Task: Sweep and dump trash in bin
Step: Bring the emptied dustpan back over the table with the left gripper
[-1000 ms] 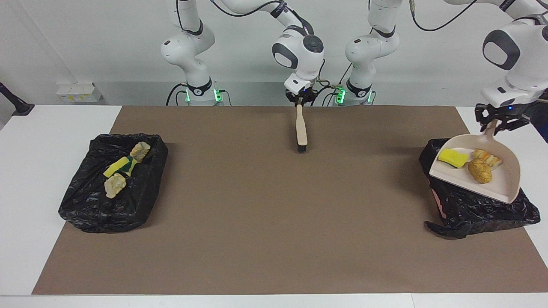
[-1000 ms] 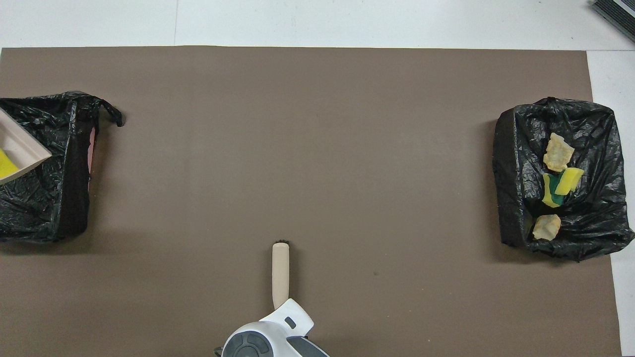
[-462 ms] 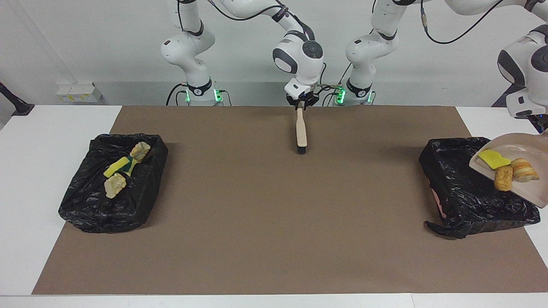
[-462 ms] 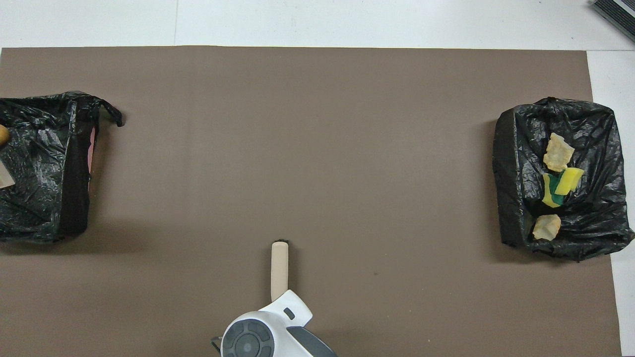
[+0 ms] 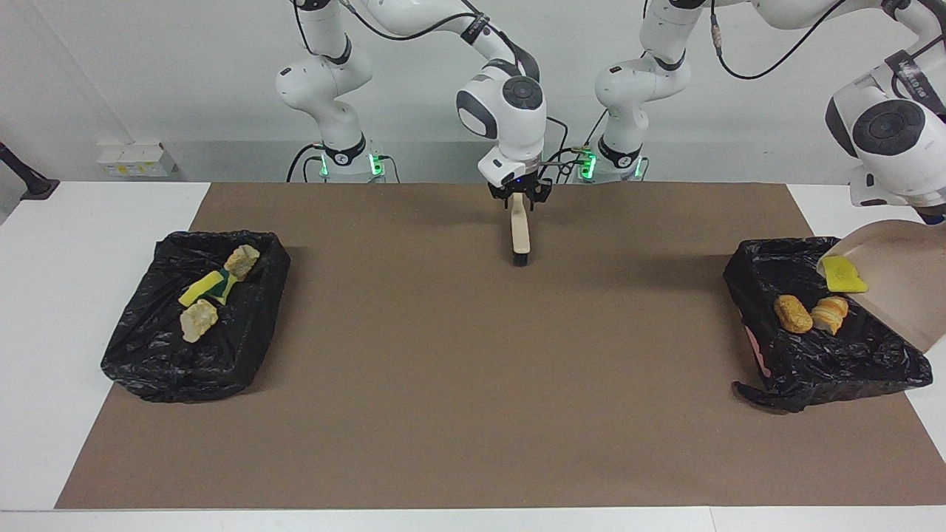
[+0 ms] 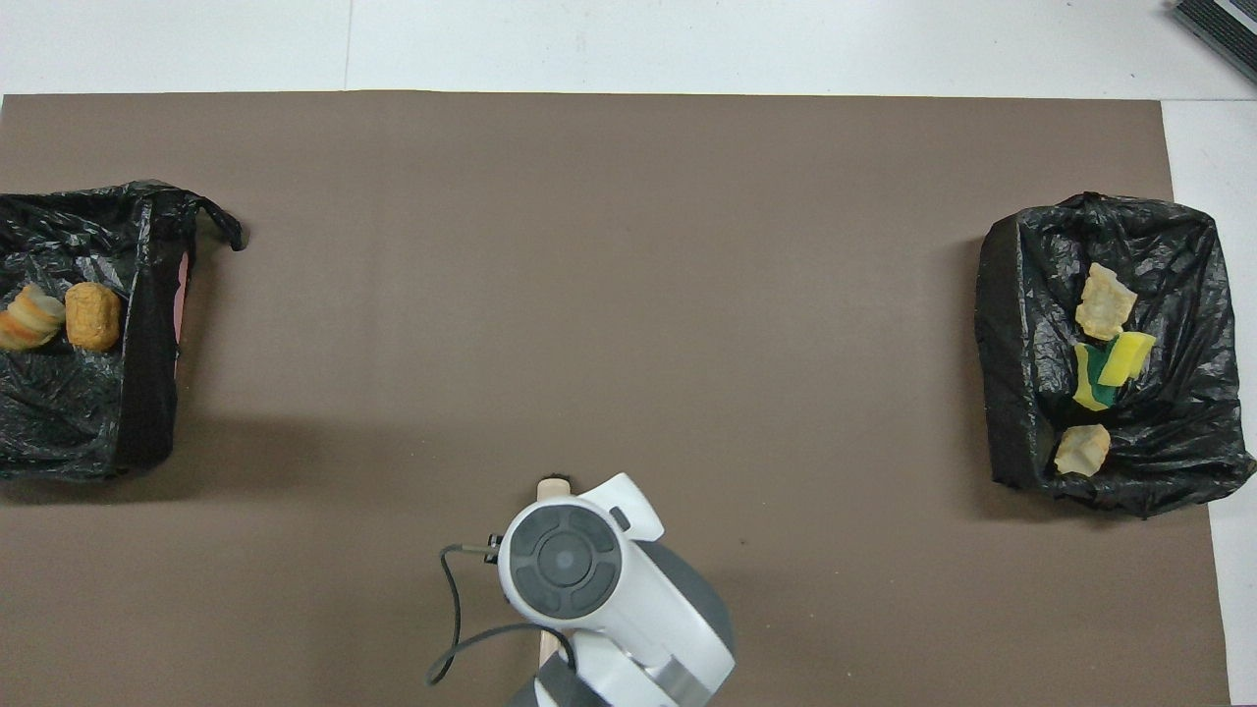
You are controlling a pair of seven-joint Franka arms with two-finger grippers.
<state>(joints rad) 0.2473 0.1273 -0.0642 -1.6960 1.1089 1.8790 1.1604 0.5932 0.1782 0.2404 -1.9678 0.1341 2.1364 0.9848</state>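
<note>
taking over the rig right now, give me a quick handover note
Left gripper: shut on the dustpan, tipped over the bin at the left arm's end.
Right gripper: at the handle of the brush, which lies on the mat near the robots.
Done: brown bread chunk and paler bread chunk are in that bin; two pale scraps and some green-and-yellow sponge lie in the bin at the right arm's end.
Left: the yellow sponge sits at the dustpan's lip, not yet in the bin. Tip it out, then put the dustpan down.
</note>
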